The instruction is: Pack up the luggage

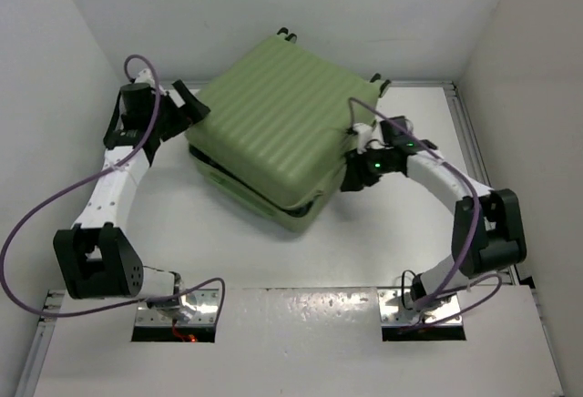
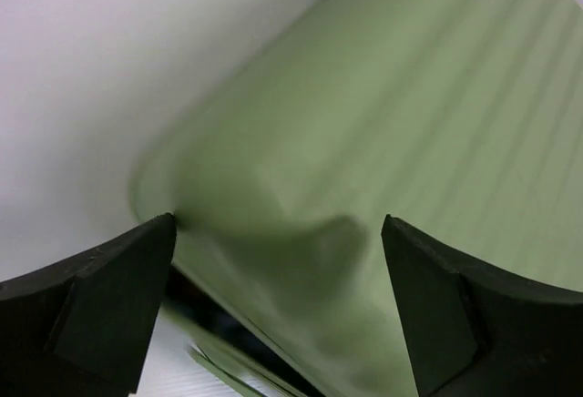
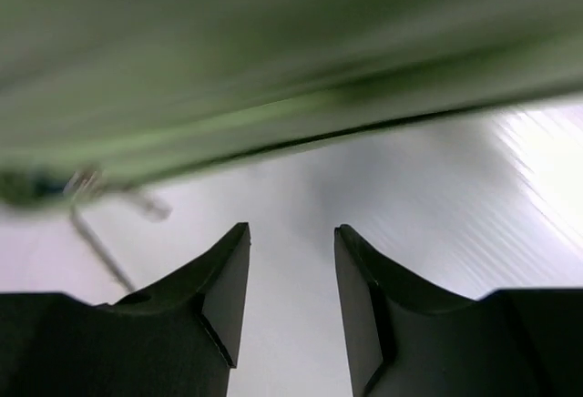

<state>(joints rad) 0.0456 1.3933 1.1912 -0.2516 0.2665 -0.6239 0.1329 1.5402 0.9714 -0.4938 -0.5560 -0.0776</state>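
Note:
The luggage (image 1: 282,119), a large light-green ribbed suitcase, lies flat in the middle of the table, its upper shell lowered almost onto the lower one with a dark gap along the near edges. Its black wheels (image 1: 284,33) point to the back. My left gripper (image 1: 189,106) is open at the suitcase's left corner; in the left wrist view (image 2: 278,224) the rounded green corner (image 2: 301,188) lies between the wide-spread fingers. My right gripper (image 1: 352,175) is open and empty at the right side, low by the table; its wrist view (image 3: 291,233) shows the green edge (image 3: 228,69) just above it.
White walls close in the table on the left, back and right. A metal rail (image 1: 466,133) runs along the right edge. A thin metal zipper pull (image 3: 86,201) hangs from the suitcase seam. The arm bases (image 1: 173,310) sit at the near edge.

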